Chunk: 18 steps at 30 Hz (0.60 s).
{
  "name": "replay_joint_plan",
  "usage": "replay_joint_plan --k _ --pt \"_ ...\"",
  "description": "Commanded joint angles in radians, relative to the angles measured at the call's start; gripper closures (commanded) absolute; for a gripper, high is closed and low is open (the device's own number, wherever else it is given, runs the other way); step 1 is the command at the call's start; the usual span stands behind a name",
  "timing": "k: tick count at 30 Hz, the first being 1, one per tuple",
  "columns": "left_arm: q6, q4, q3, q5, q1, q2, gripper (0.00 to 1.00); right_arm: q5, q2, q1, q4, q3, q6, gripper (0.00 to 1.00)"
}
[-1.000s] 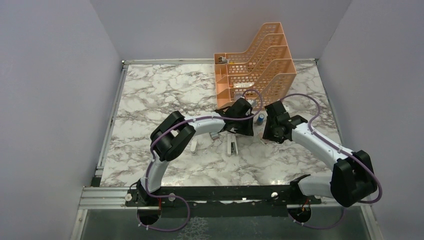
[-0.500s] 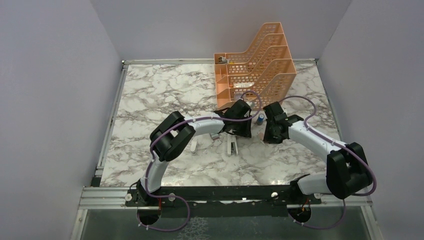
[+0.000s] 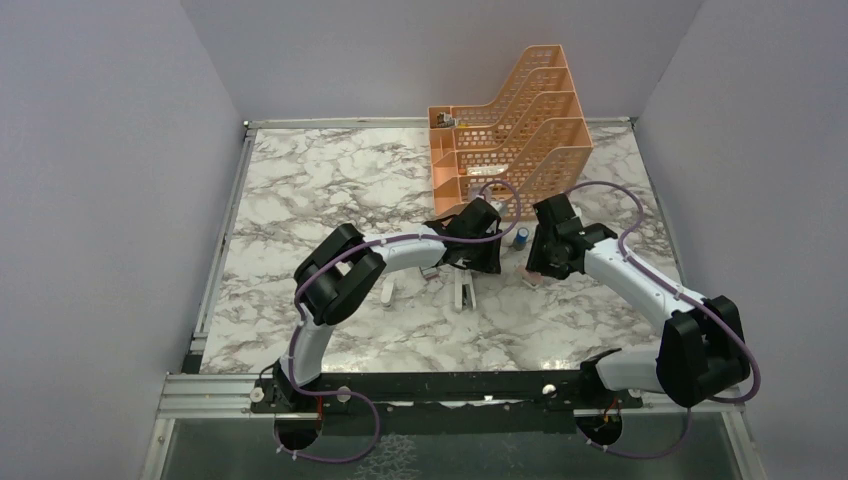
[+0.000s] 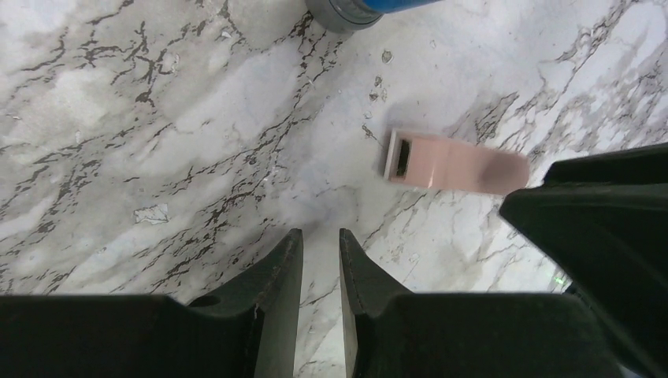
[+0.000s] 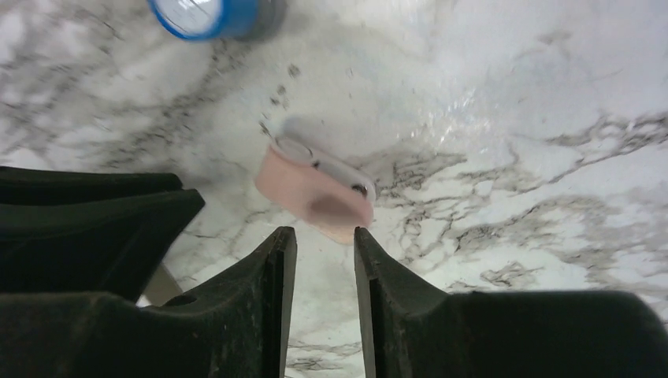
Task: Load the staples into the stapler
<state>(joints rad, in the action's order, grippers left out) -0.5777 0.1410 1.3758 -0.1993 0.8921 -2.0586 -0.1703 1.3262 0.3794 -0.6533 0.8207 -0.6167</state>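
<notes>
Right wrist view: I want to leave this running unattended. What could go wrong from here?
1. The small pink stapler lies just past the right fingers, not between them, so closing may only shove it away.
2. The left fingers are close beside the right ones, and the arms could collide.
3. The cylinder sits near the small pink stapler and could get knocked.

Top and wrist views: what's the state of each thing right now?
Small pink stapler: lying flat on table.
Stapler: lying on table; open or closed unclear.
Left hand: slightly open, empty.
Right hand: slightly open, small pink stapler at its tips, not gripped.
Blue cylinder: on table, untouched.
</notes>
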Motion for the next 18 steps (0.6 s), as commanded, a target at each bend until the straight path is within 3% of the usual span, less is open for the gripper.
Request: replay_joint_plan --k 1,11,16,18 --pt "0.023 0.003 0.003 0.04 0.001 0.067 0.75 -0.088 -0.058 -0.004 -0.007 0.075 0.009 0.59" --pt "0.062 0.07 -0.029 0.177 -0.005 0.203 0.73 -0.089 -0.221 -0.004 -0.017 0.073 0.061 0.4" --pt "0.076 0.123 -0.115 0.347 -0.007 0.377 0.61 -0.101 -0.317 -0.004 -0.042 0.096 0.104 0.23" --pt "0.08 0.155 -0.162 0.421 -0.007 0.469 0.51 -0.126 -0.361 -0.004 -0.059 0.113 0.112 0.15"
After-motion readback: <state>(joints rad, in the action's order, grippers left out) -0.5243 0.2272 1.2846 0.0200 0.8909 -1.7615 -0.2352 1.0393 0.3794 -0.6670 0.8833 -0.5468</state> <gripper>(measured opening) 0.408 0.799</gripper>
